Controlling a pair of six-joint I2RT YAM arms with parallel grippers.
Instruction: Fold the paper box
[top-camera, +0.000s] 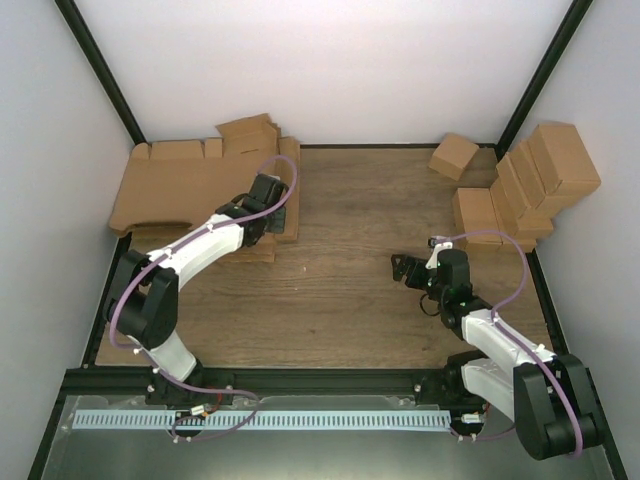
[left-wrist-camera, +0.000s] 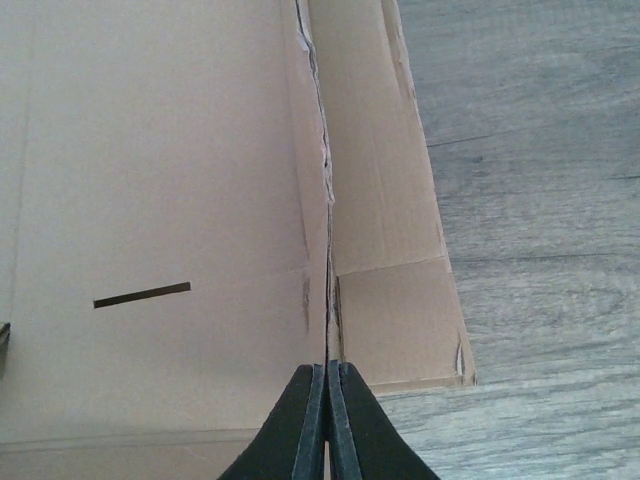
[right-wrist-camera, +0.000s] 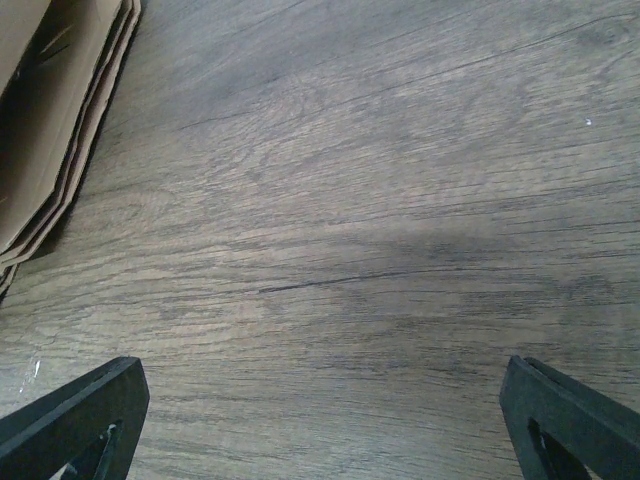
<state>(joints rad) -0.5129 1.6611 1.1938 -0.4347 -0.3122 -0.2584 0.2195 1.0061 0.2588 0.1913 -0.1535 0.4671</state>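
Note:
The paper box is a brown die-cut blank lying mostly flat at the back left of the table, with tabs along its far edge. My left gripper is at its right edge. In the left wrist view the left gripper is shut on a thin cardboard edge of the paper box, which runs straight up from between the pads; a narrow slot shows in the wide panel to the left. My right gripper hangs open over bare wood; in its own view the right gripper holds nothing.
More flat blanks lie under the box, and their stacked edges show at the top left of the right wrist view. Several ready-made brown boxes crowd the back right corner, with one apart. White walls enclose the table.

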